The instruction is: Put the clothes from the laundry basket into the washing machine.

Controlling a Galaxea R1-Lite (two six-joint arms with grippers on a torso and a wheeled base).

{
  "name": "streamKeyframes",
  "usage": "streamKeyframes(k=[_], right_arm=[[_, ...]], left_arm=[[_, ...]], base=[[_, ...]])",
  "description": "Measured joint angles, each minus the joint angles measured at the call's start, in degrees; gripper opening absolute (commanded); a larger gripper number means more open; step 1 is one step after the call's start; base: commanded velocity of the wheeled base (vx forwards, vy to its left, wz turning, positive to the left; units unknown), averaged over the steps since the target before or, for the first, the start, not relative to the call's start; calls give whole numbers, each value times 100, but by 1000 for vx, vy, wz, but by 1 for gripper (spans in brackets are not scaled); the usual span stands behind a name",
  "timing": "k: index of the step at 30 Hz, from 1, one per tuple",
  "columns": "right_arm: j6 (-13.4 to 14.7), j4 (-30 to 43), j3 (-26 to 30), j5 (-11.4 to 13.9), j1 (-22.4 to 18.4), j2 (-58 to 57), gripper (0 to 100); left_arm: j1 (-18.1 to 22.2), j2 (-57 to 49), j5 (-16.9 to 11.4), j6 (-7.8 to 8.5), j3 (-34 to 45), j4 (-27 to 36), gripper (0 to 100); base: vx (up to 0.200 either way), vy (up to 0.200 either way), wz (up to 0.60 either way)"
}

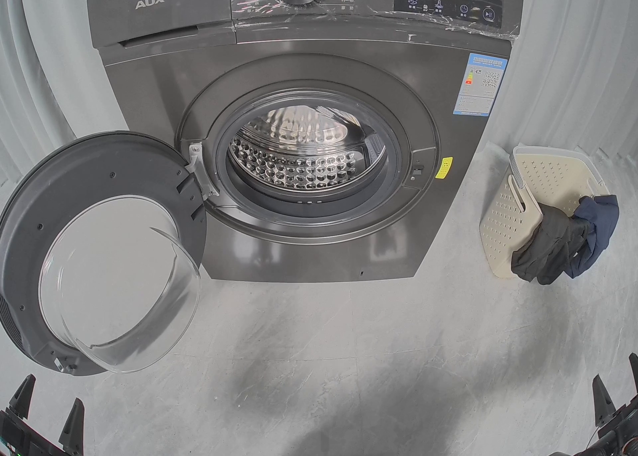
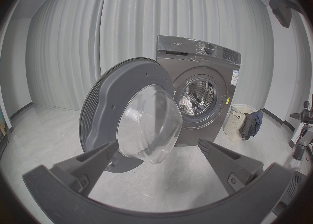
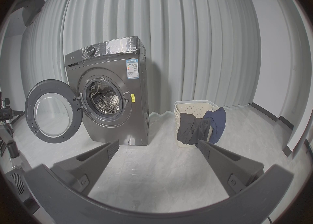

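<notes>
A grey front-loading washing machine point(image 1: 299, 125) stands ahead with its round door point(image 1: 100, 251) swung wide to the left; the steel drum point(image 1: 296, 151) looks empty. To its right sits a cream laundry basket point(image 1: 531, 191) on the floor, with a dark grey garment point(image 1: 551, 244) and a navy garment point(image 1: 598, 225) draped over its front rim. My left gripper point(image 1: 46, 414) hangs low at the bottom left, open and empty, well short of the door. My right gripper point(image 1: 615, 391) sits at the bottom right, open and empty, below the basket. The basket point(image 3: 195, 120) and machine point(image 3: 107, 94) also appear in the right wrist view.
Pale grey floor point(image 1: 372, 357) stretches between me and the machine. White pleated curtains point(image 2: 130, 22) line the walls behind. The open door juts out on the left side. Some equipment on a stand point(image 2: 303, 130) is at the room's edge.
</notes>
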Motion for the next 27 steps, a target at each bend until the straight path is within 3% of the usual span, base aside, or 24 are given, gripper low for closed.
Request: streamKeyframes(k=[27], right_arm=[[-2, -2, 0, 0, -2, 5, 100]], left_arm=[[2, 0, 5, -2, 0, 0, 100]], base=[[0, -200, 0]])
